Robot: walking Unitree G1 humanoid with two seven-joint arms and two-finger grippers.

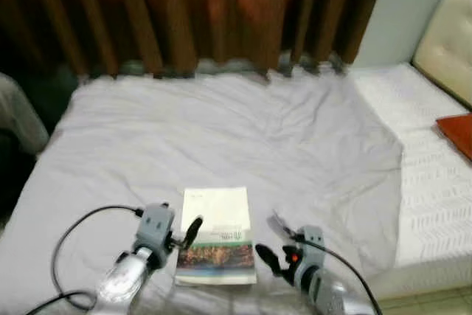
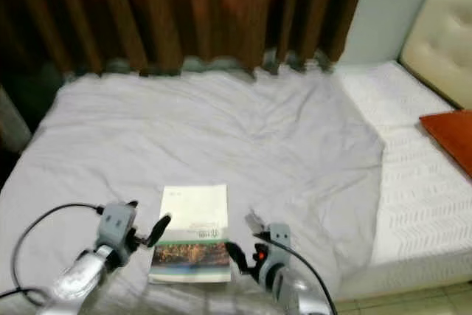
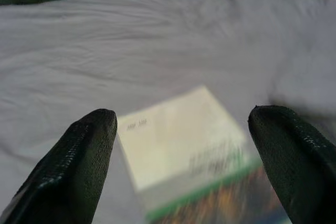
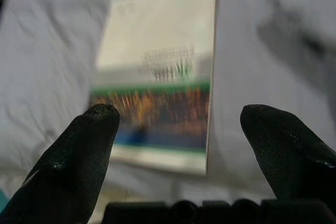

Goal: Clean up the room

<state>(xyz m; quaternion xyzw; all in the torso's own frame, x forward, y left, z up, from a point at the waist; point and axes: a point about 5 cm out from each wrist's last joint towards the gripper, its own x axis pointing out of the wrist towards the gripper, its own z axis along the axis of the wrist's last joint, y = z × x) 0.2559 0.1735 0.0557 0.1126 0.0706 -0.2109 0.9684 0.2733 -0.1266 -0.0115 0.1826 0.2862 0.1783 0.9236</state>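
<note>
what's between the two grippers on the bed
The book lies flat on the grey bedsheet, with the left gripper at its left edge and the right gripper by its lower right corner, seen in both eye views.

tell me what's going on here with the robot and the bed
The robot stands at the near edge of a bed covered with a wrinkled grey sheet. A book lies flat on the sheet, close to that edge. Both arms are stretched toward it: the left claw is open at the book's left side, and the right claw is open just off its right side. Neither claw holds the book yet. An orange pillow lies on the bed's right side.
</note>
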